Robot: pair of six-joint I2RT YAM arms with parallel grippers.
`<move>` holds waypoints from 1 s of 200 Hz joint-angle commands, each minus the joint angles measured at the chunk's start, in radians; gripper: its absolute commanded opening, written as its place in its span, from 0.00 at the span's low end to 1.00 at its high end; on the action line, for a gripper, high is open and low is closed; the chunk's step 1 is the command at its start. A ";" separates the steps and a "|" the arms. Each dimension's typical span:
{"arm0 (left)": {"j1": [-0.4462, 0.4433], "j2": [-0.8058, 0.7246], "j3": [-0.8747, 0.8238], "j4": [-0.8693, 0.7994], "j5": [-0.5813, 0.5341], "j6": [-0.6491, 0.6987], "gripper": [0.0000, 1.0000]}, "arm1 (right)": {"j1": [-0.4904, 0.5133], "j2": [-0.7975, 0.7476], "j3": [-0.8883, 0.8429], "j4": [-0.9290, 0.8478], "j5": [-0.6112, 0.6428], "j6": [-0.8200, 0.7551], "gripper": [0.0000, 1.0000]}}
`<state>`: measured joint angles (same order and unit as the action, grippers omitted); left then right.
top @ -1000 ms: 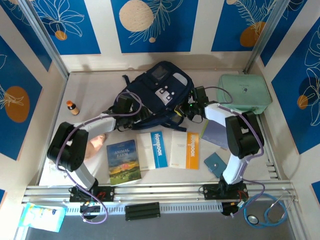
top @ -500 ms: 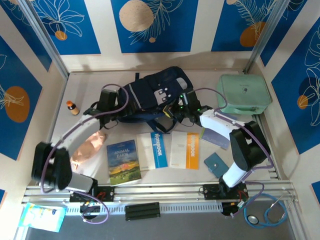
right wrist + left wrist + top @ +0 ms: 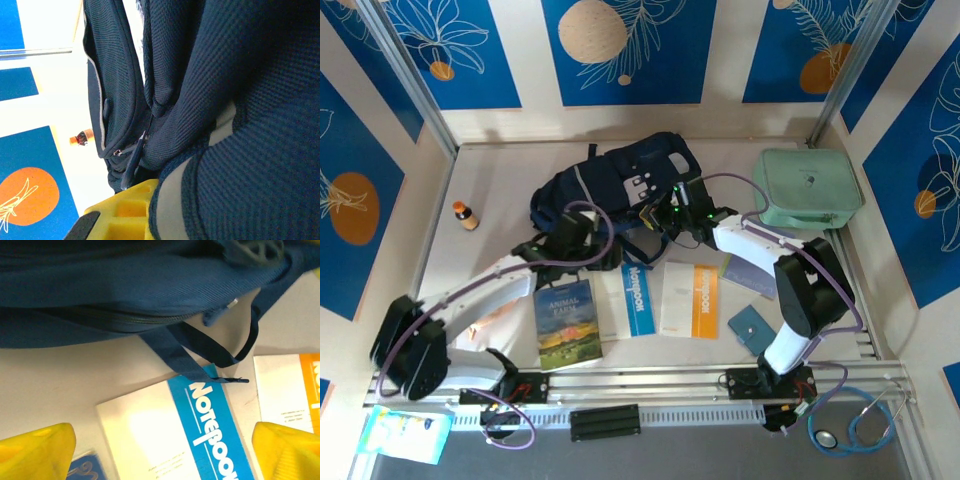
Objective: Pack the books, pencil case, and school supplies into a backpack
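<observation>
From above, the backpack [image 3: 605,185] lay at 12 o'clock on the counter [image 3: 500,180]. The three books [image 3: 635,295] sat in a row at its 6 o'clock, with the teal booklet [image 3: 752,330] out toward 4. The left claw [image 3: 592,252] hovered at the pack's 7 o'clock edge; the right claw [image 3: 662,215] met its 4 o'clock edge.

In the left wrist view, the yellow fingertips [image 3: 37,450] stood wide apart and empty over the blue-banded book [image 3: 200,425], a strap [image 3: 185,352] trailing onto it.

In the right wrist view, navy fabric crowded over one yellow finger [image 3: 125,207] — that claw was closed on the backpack.
</observation>
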<state>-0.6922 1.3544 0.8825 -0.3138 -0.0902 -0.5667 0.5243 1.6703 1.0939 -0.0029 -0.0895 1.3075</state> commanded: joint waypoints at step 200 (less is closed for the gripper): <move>-0.087 0.333 0.267 0.176 -0.297 -0.003 0.32 | -0.005 -0.023 0.067 0.038 -0.099 0.054 0.05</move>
<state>-0.7750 1.7035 1.1183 -0.1753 -0.3599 -0.5705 0.5213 1.6707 1.1175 -0.0029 -0.1165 1.3476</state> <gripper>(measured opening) 0.320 0.059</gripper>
